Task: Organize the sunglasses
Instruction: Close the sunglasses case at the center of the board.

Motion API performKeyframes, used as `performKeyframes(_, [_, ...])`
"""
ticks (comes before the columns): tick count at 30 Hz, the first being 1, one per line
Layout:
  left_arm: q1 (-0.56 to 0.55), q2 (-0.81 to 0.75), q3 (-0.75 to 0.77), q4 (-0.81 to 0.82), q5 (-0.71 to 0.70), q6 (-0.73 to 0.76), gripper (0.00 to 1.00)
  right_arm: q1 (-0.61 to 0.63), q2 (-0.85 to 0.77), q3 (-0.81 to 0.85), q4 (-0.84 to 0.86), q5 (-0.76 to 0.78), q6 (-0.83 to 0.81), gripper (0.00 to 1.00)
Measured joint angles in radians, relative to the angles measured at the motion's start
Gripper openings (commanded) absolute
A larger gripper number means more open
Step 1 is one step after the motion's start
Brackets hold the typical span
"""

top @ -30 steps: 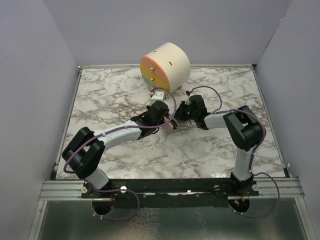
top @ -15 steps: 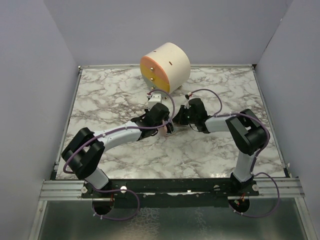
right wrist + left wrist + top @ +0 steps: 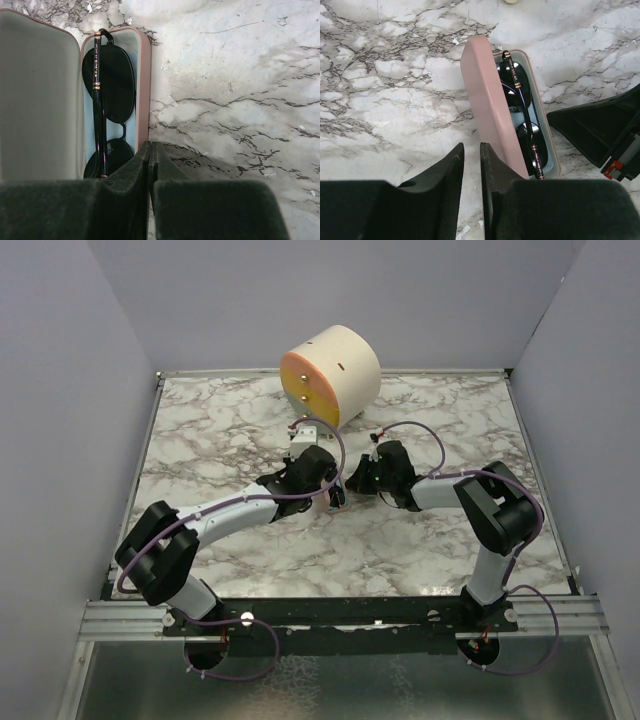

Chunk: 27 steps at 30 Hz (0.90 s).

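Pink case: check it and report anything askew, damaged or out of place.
Nothing stands out. The sunglasses lie folded inside the pink case, lengthwise and within its rim. The lid is open, raised beside them. No damage shows on the marble table.

The tabletop (image 3: 395, 75) looks like polished white marble with grey veins. The case (image 3: 485, 95) has a smooth, matt pink shell and a pale, soft-looking lining (image 3: 40, 95). The sunglasses (image 3: 107, 85) have glossy black lenses and a thin dark frame with small gold-coloured bands. The end effector fingers (image 3: 125, 200) look matt black.
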Motion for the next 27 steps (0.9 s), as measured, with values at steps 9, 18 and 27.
performKeyframes(9, [0.000,-0.032,-0.001,-0.013,-0.008,-0.061,0.23,0.002,0.000,0.000,0.000,0.003,0.000,0.01])
performKeyframes(18, [0.000,-0.031,-0.039,0.039,0.027,-0.143,0.25,0.003,0.000,0.000,0.000,0.006,0.000,0.01])
performKeyframes(27, [0.000,-0.031,-0.071,0.098,0.041,-0.192,0.25,0.004,0.000,0.000,0.000,0.006,-0.001,0.01])
